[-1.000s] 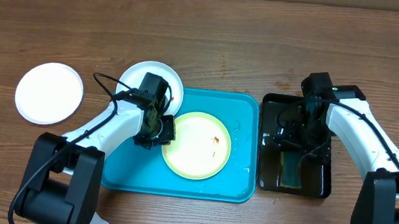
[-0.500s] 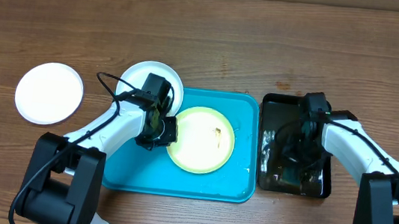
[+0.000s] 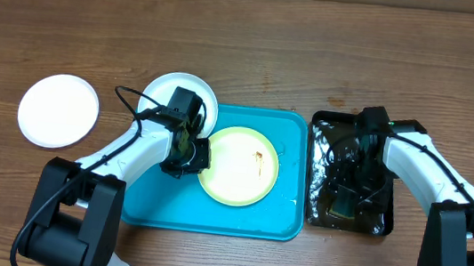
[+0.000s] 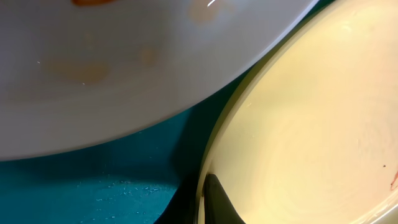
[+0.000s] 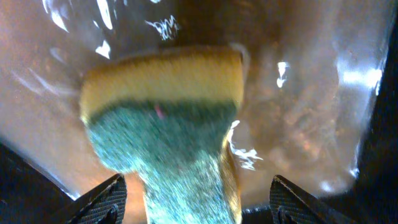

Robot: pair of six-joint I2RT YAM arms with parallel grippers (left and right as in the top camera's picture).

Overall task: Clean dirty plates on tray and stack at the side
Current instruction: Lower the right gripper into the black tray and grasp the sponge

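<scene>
Wooden table (image 3: 273,48): left pincer (image 3: 198,154) clamped on yellow plate (image 3: 242,165), right pincer (image 5: 194,198) apart astride sponge (image 5: 165,124)

Wooden table (image 3: 318,53) bears white plate (image 3: 59,110), turquoise tray (image 3: 210,215), black tray (image 3: 321,118).

Two plates lie in the tray (image 3: 210,215) (sponge (image 5: 168,124) in basin (image 3: 309,208) rightward).
</scene>
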